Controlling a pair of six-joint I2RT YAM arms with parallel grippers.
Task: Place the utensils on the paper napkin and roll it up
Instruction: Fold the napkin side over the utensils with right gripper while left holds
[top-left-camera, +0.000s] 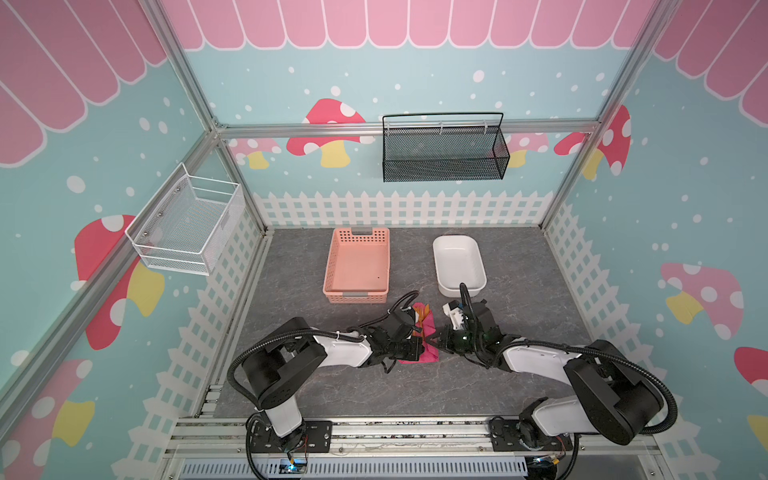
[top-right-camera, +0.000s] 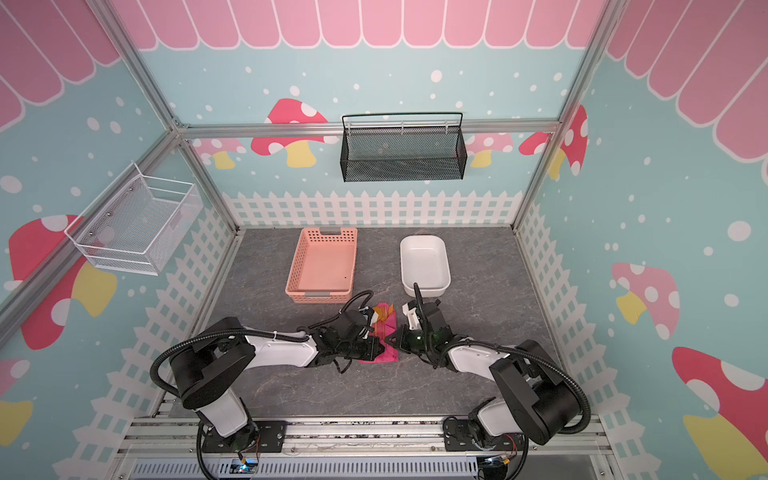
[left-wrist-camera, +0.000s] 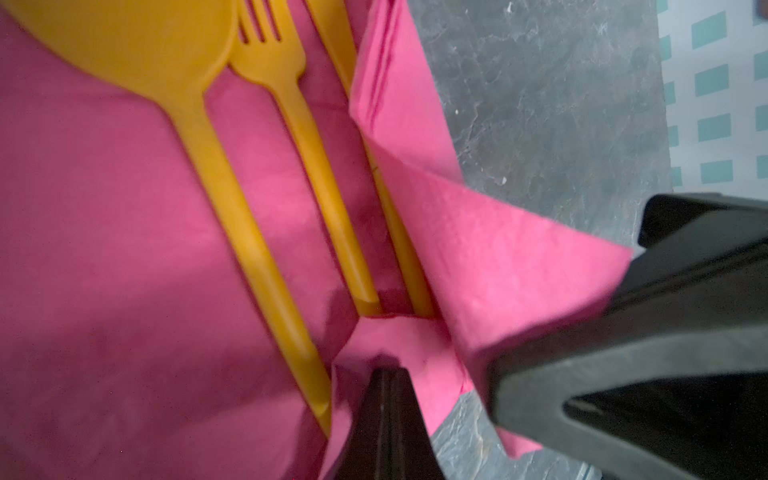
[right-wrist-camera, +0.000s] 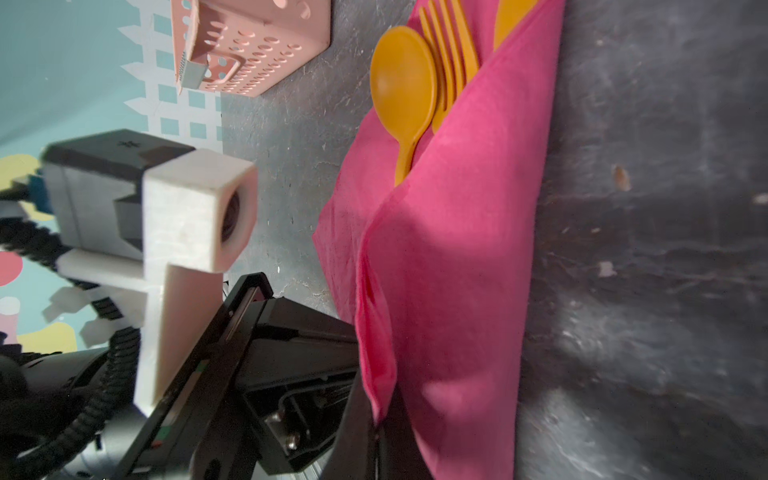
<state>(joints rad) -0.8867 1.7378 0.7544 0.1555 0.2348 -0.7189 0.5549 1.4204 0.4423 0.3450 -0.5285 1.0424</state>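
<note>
The hot-pink paper napkin (top-left-camera: 428, 353) (top-right-camera: 386, 353) lies on the grey table between both arms, one side folded up over the utensils. In the left wrist view the orange spoon (left-wrist-camera: 137, 45), fork (left-wrist-camera: 270, 58) and thin straight piece (left-wrist-camera: 332, 37) lie side by side on the napkin (left-wrist-camera: 104, 249). Their heads stick out at the far end (top-left-camera: 422, 312). My left gripper (left-wrist-camera: 386, 372) is shut on a small fold near the handle ends. My right gripper (right-wrist-camera: 378, 428) is shut on the raised flap (right-wrist-camera: 457, 249), which covers the spoon (right-wrist-camera: 401, 79) and fork (right-wrist-camera: 451, 54) handles.
A salmon perforated basket (top-left-camera: 356, 297) (right-wrist-camera: 249, 54) stands just behind the napkin, and a white tub (top-left-camera: 456, 237) to its right. A black mesh basket (top-left-camera: 444, 153) hangs on the back wall, a white wire basket (top-left-camera: 187, 224) on the left wall.
</note>
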